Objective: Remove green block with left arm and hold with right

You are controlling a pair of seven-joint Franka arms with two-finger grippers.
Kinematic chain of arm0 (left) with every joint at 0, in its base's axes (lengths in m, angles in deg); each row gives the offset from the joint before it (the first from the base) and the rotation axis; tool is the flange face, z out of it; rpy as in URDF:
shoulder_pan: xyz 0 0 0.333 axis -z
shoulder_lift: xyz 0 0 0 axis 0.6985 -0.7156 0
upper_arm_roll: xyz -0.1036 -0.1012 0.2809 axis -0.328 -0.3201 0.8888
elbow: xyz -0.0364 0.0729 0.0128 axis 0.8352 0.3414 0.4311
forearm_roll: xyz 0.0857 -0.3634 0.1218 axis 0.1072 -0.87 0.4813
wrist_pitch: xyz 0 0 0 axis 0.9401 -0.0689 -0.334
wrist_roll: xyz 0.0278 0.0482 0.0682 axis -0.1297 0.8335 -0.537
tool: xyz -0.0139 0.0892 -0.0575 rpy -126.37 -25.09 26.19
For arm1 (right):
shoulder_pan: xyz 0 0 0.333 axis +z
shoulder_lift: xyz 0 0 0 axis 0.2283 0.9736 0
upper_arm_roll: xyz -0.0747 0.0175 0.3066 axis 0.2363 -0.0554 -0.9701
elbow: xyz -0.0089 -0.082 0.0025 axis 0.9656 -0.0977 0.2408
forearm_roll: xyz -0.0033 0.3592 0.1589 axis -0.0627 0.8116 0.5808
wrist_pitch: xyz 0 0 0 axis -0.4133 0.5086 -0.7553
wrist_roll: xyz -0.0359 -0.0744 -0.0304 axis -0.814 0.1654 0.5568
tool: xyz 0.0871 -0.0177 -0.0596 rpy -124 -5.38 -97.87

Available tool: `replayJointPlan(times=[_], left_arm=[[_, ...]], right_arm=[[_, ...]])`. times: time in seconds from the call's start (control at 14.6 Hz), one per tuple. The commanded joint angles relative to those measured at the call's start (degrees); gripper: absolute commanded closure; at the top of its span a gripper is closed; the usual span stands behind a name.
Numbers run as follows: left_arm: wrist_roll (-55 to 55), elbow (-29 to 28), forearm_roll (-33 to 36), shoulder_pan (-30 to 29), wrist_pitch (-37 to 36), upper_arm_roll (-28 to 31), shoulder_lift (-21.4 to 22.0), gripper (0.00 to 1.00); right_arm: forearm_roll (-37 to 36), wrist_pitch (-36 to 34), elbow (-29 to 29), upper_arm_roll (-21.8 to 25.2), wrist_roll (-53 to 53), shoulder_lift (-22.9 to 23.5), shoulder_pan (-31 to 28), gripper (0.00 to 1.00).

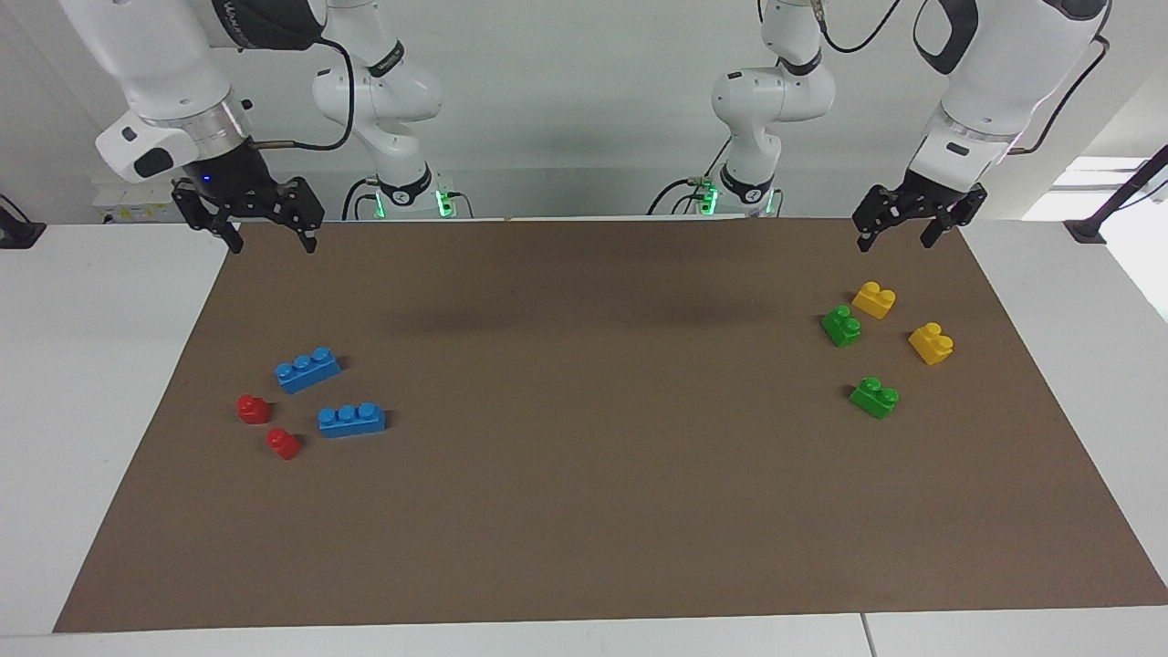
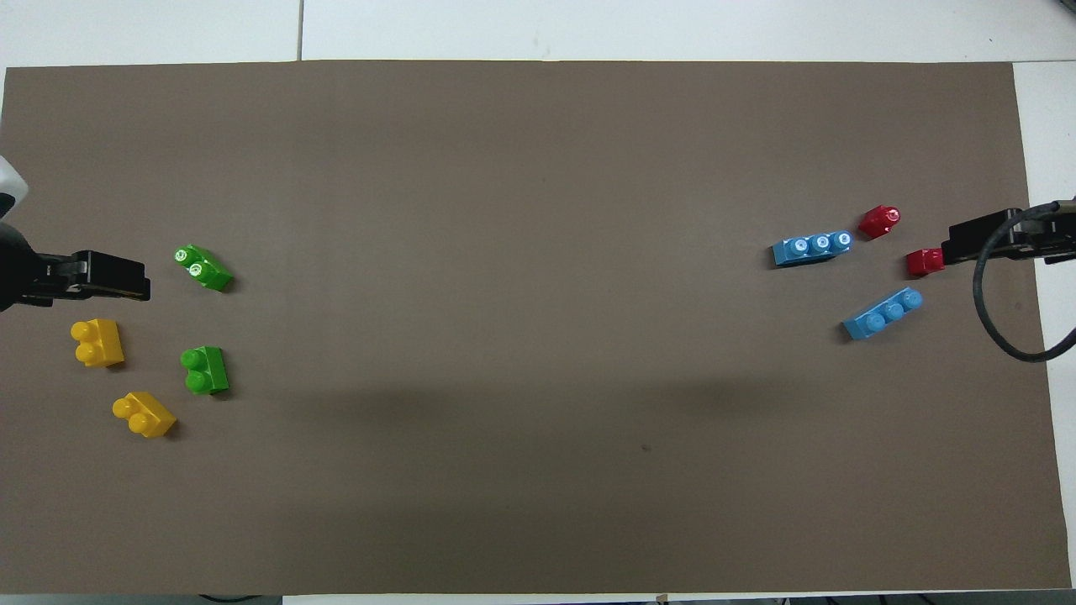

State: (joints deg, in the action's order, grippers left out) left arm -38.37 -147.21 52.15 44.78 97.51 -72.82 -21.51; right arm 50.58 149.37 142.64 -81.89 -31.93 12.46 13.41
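The green block (image 1: 874,397) (image 2: 203,267) lies free on the brown mat (image 1: 584,511) covering the tabletop, toward the left arm's end, farther from the robots than a second green brick (image 1: 841,325), while the left gripper (image 1: 899,233) and right gripper (image 1: 271,235) hang aloft, jaws apart, empty.

Even, bright light from above fills both views. Soft, wide shadows lie across the brown mat (image 1: 584,438) in the upper middle of the facing view. Small glints mark brick studs overhead. Both pictures are sharp.
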Motion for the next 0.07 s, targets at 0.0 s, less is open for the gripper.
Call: replayJointPlan(times=[0.0], left_arm=[[0.20,-0.14,0.94,0.75,-0.23,0.44,0.39,0.00]], right_arm=[[-1.17,-0.83,0.74,-0.12,0.68,-0.61,-0.48,0.00]])
